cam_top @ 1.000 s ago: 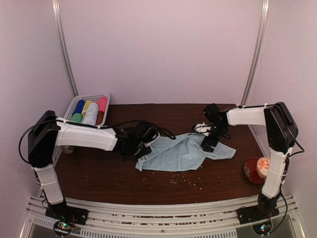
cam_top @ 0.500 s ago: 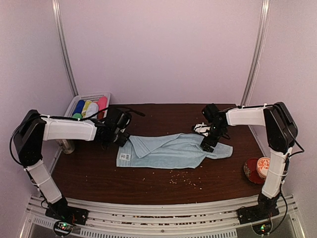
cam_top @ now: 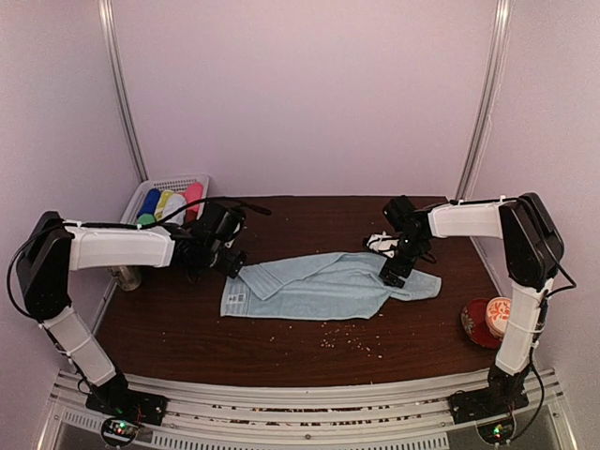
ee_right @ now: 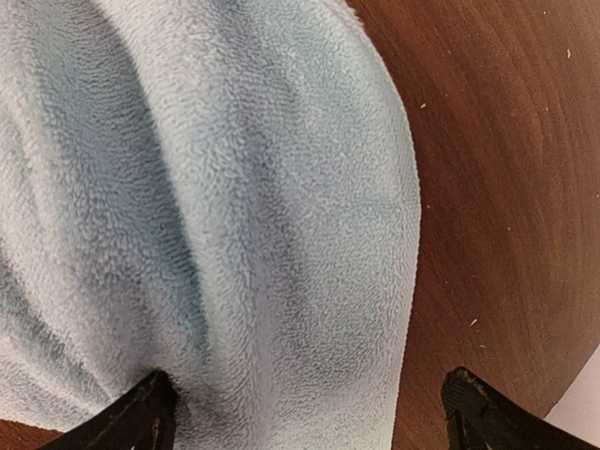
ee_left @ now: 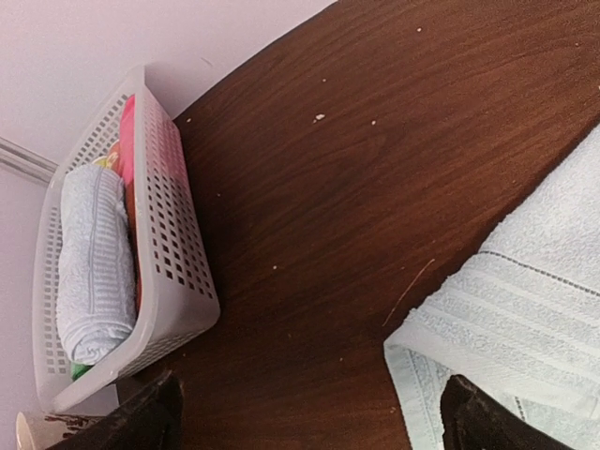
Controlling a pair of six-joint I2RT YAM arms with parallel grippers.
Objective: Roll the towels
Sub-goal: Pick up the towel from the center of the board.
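White plastic basket (cam_top: pixel 200 181) at the far left held rolled cloths in blue, yellow, pink and green, plus a pale roll (ee_left: pixel 89 262). Right of it, the left gripper (cam_top: pixel 230 259) hung released, jaws wide, nothing between them, by the towel's left end. The pale blue towel (cam_top: pixel 319 286) lay spread mid-table. The right gripper (cam_top: pixel 399 267) gaped wide over its right end, pinching nothing.

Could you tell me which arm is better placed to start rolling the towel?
Probably left: the left gripper, open, sits at the flat hemmed edge of the towel; the right gripper, open, stands over its bunched end.
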